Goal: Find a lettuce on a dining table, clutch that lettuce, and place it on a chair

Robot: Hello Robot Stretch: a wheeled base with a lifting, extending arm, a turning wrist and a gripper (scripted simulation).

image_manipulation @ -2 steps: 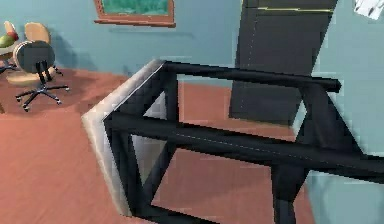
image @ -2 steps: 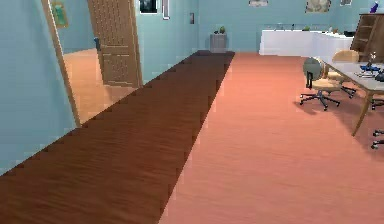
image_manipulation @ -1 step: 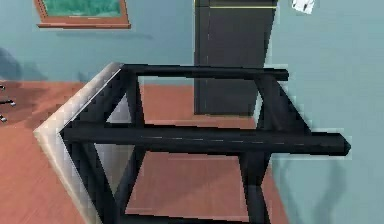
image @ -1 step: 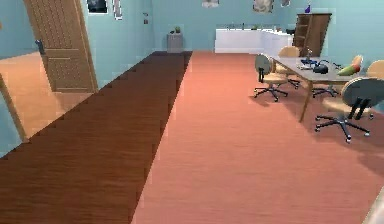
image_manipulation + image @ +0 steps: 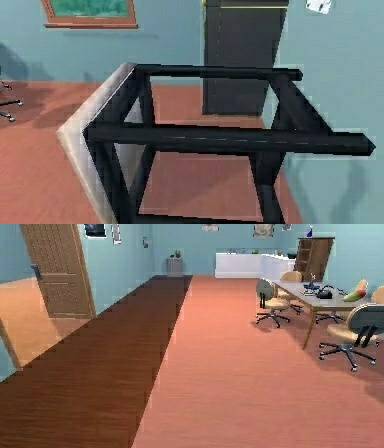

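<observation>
Where dining table (image 5: 296,287) stands, green lump (image 5: 351,295) atop, chair (image 5: 356,328) beside

A door (image 5: 58,269) stands left, a table (image 5: 293,287) with chairs (image 5: 360,324) around it right, a counter (image 5: 243,265) behind.

Bright even light; faint soft shadows on floor (image 5: 200,374).

Forward view: faces down long room, dining table (image 5: 298,289) far right. Arm side view: close over dark frame (image 5: 200,138), facing wall (image 5: 340,90).
</observation>
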